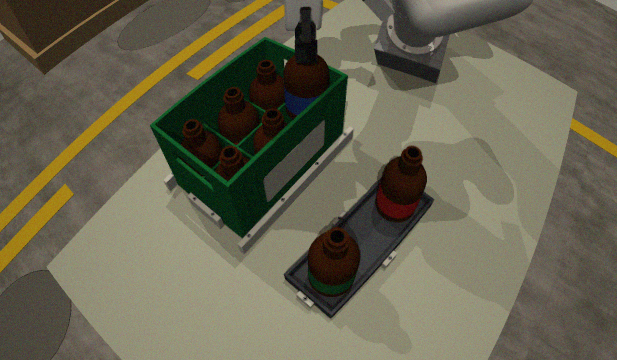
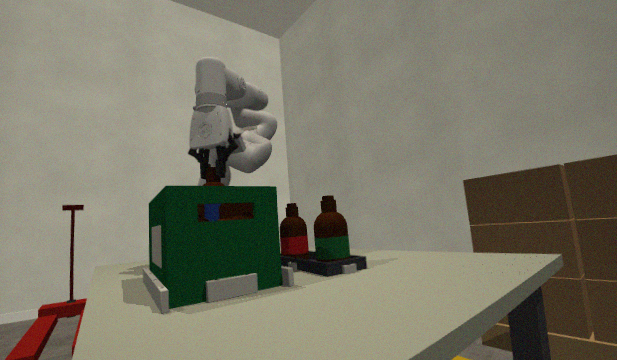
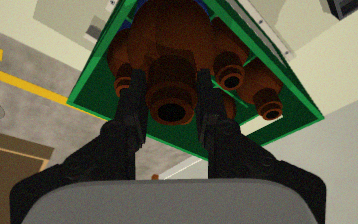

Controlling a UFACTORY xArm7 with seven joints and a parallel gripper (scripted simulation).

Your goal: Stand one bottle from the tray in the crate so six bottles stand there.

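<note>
My gripper (image 1: 306,50) (image 2: 213,172) (image 3: 171,85) is shut on the neck of the blue-labelled brown bottle (image 1: 306,77) (image 3: 172,30). This bottle is partly lowered into a corner cell of the green crate (image 1: 243,202) (image 2: 223,250) (image 3: 95,95) and stands higher than the others. It looks about upright; its base is hidden. Several brown bottles (image 1: 238,120) (image 3: 230,65) stand in the other cells. A red-labelled bottle (image 1: 400,195) (image 2: 293,235) and a green-labelled bottle (image 1: 334,265) (image 2: 332,235) stand upright on the dark tray (image 1: 365,242) (image 2: 333,270). Crate and tray look level.
Low pale rails (image 1: 283,200) (image 2: 231,287) border the crate's base, and small pale blocks (image 1: 389,258) (image 2: 349,268) sit at the tray's edge. The arm's base (image 1: 408,57) stands behind the crate and tray. Brown boxes (image 2: 518,200) stand beyond the table.
</note>
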